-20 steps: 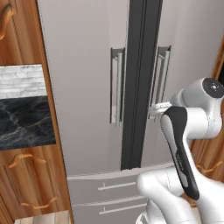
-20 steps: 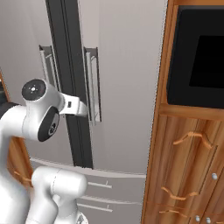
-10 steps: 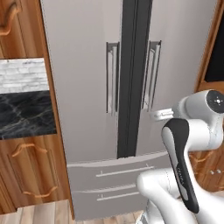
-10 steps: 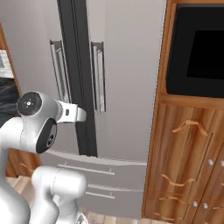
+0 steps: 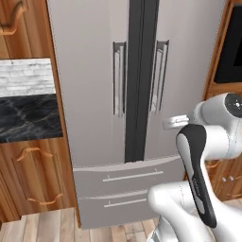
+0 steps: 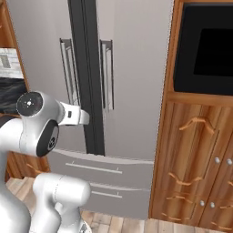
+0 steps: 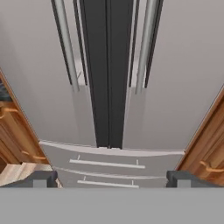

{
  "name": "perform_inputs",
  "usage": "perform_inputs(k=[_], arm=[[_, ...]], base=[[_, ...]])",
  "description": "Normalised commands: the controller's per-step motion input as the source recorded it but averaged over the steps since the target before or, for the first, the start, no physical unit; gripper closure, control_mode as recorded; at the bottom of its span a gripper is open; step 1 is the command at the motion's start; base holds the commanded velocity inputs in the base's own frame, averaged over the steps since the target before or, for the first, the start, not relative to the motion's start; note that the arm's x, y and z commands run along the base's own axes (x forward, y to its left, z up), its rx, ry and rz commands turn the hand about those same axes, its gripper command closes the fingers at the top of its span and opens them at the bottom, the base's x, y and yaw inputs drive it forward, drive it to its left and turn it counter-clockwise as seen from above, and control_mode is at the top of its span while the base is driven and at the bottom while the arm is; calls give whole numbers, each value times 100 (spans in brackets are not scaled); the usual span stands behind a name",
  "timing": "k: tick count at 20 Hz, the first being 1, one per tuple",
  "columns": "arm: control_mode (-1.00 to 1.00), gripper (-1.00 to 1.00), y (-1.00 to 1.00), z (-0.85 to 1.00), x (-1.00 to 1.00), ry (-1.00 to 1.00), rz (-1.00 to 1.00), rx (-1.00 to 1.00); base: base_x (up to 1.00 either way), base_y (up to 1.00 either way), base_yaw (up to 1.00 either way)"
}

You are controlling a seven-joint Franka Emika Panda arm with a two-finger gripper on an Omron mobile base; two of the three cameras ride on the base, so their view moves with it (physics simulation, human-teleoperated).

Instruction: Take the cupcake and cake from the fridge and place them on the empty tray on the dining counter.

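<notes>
We face the fridge (image 5: 94,85), both doors shut, its two bar handles flanking the dark centre strip (image 7: 108,74) and two drawers below. Our fingers (image 7: 40,179) stand wide apart, empty, short of the doors.

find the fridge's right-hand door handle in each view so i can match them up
Left base view: the right door handle stands just right of the dark centre strip, upper middle.
Right base view: handle left of centre, right of the strip.
Hand view: handle at top, right of the strip.
Shared landmark: that dark centre strip.
</notes>
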Motion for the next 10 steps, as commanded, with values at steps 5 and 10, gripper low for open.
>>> perform_inputs(k=[5,10], arm=[[-100,-100,-18,5,44,-9,-7,1],[-100,-100,-32,2,91,-6,-8,4]], base=[[0,0,0],[0,0,0]])
